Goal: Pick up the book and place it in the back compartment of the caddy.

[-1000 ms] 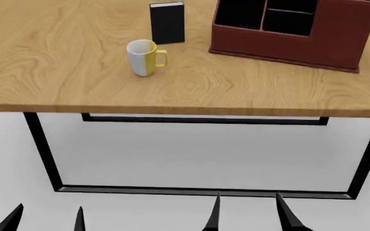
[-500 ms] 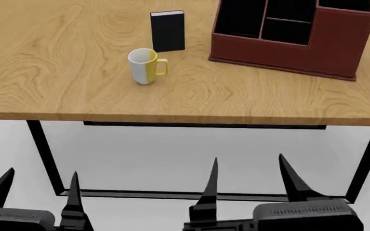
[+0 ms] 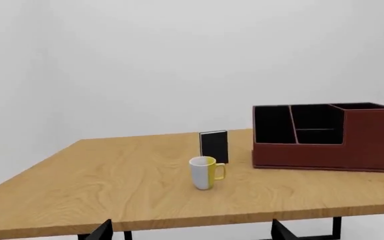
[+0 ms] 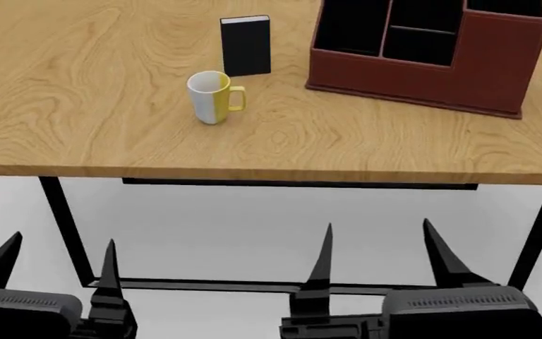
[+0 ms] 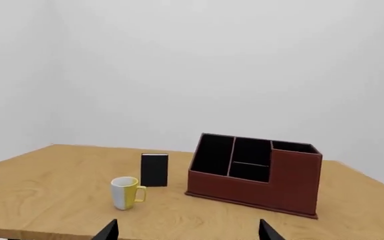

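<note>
Nothing done yet: book [image 4: 245, 46] stands upright just left of the caddy [image 4: 497, 67]; both grippers, left [image 4: 56, 265] and right [image 4: 384, 258], spread wide, empty, well short of it

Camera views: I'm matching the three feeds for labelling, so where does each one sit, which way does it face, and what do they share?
Head view: high on the robot, looking forward and down at the table; left gripper and right gripper show below the table's near edge, jaws apart.
Left wrist view: low, about table height, facing across it; only dark jaw tips show.
Right wrist view: the same, set further right; only jaw tips show.
Shared: all three show the upright book, the mug and the caddy.
</note>
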